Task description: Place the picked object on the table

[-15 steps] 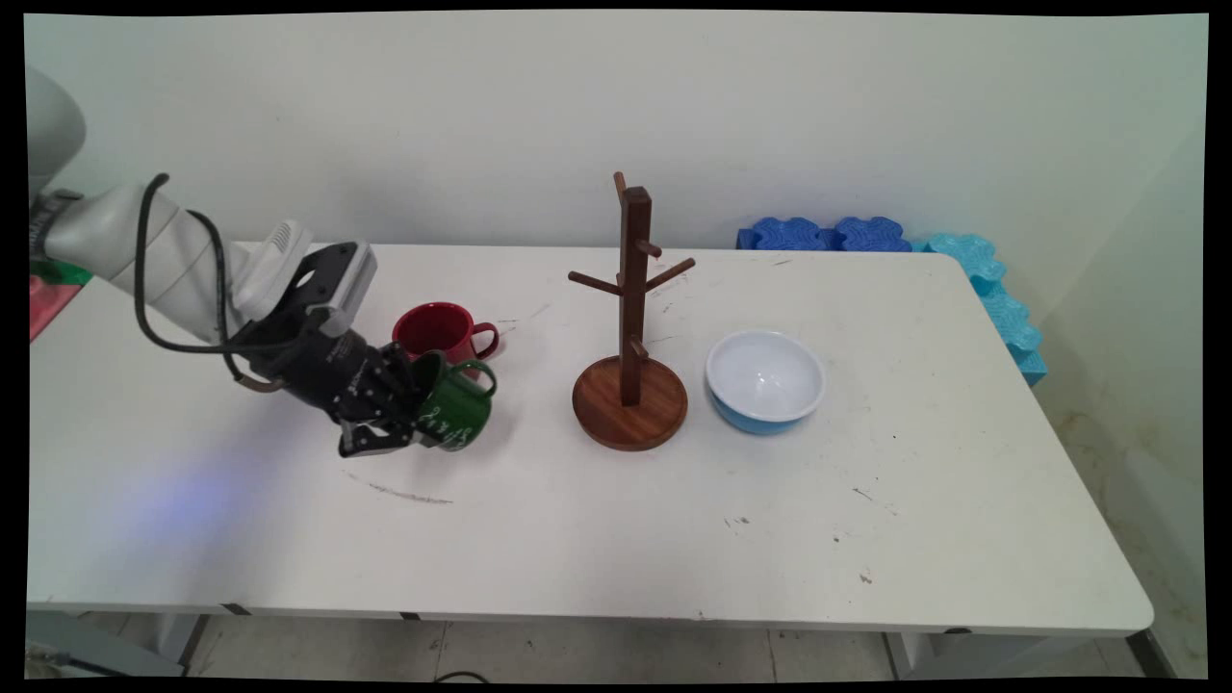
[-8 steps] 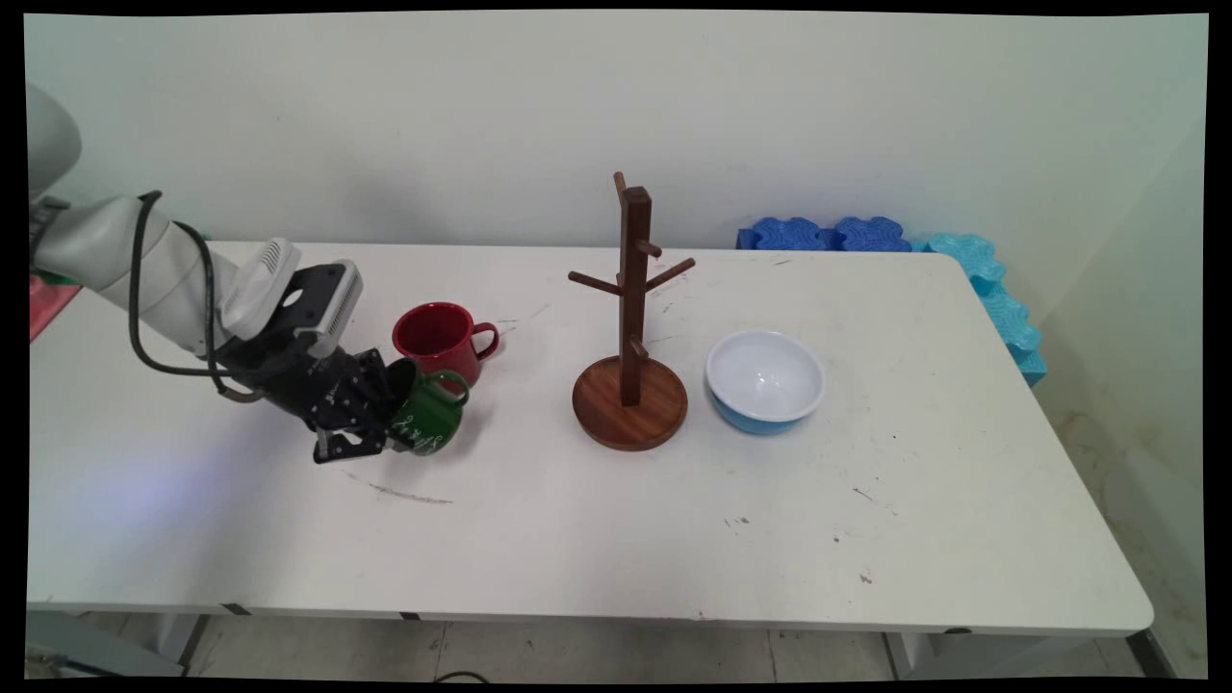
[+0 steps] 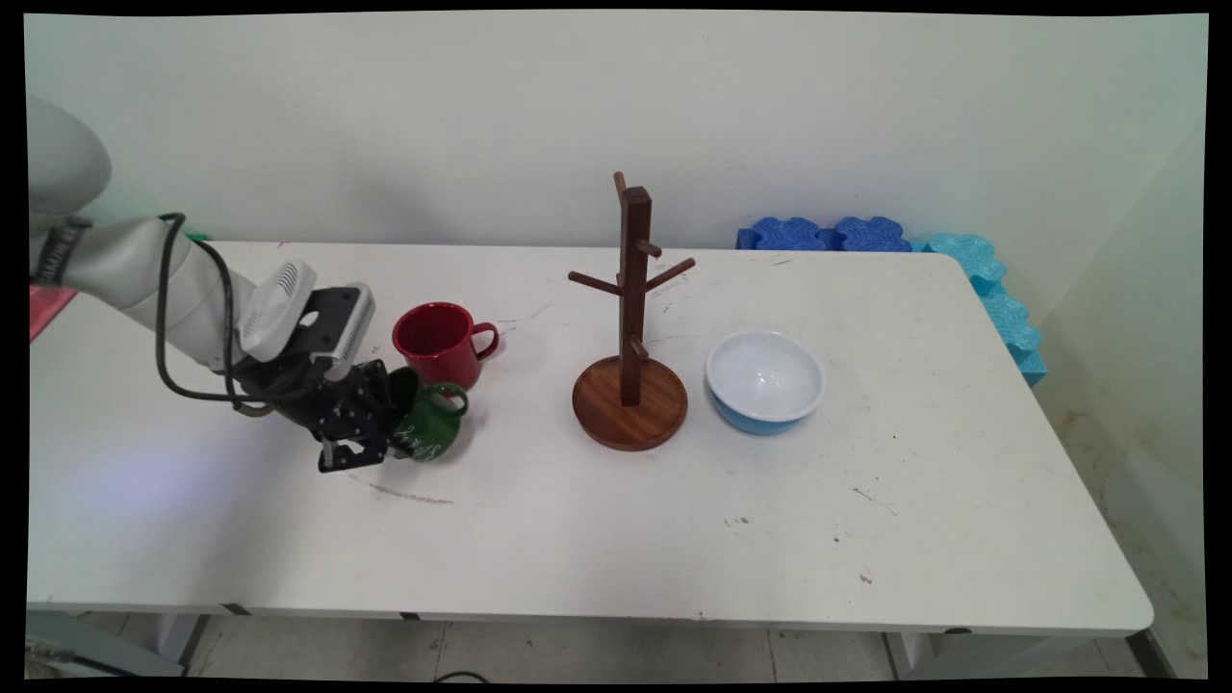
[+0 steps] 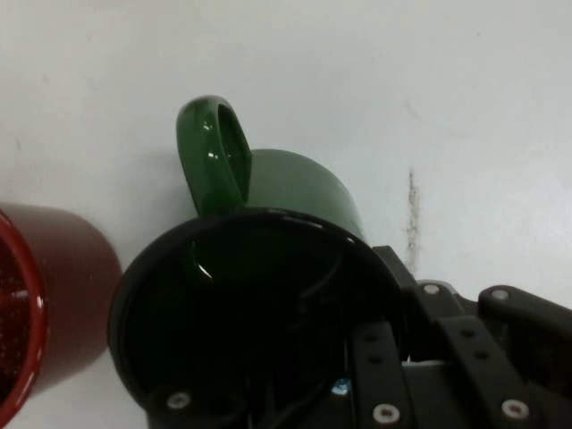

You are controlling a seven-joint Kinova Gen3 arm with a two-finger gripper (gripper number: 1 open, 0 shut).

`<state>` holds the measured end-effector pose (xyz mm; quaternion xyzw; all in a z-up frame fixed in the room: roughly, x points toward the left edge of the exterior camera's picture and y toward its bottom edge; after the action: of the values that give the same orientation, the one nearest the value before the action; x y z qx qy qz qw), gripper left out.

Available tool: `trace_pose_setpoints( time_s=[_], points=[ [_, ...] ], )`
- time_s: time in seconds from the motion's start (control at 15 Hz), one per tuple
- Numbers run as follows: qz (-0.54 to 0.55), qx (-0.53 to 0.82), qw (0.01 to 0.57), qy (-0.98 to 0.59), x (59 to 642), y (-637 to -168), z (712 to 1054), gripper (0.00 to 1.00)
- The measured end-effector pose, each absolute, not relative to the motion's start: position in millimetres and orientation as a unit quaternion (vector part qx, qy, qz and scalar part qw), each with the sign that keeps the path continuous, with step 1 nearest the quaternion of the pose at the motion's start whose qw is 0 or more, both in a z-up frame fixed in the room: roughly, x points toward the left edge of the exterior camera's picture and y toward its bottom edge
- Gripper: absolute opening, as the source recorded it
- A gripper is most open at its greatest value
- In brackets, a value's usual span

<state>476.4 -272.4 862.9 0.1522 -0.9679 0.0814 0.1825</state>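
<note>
My gripper (image 3: 393, 435) is shut on the rim of a green mug (image 3: 431, 430), which is tipped on its side with its handle up, low over the table (image 3: 616, 500). In the hand view the green mug (image 4: 268, 268) opens toward the camera, one finger inside it and one outside. A red mug (image 3: 438, 342) stands upright just behind it; the red mug (image 4: 45, 304) fills the left edge of the hand view, close to the green one.
A wooden mug tree (image 3: 630, 318) stands mid-table on a round base. A blue bowl with a white inside (image 3: 765, 380) sits to its right. Blue foam blocks (image 3: 885, 241) line the far right corner.
The gripper carried the green mug left and back, then lowered it toward the table. The mug has tipped further onto its side. The red mug has not moved.
</note>
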Motion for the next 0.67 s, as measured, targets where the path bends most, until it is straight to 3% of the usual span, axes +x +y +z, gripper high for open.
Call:
trace_pose_setpoints(
  time_s=[0.67],
  points=[
    [0.091,0.144,0.169,-0.971,463,-279,850,0.0]
  ],
)
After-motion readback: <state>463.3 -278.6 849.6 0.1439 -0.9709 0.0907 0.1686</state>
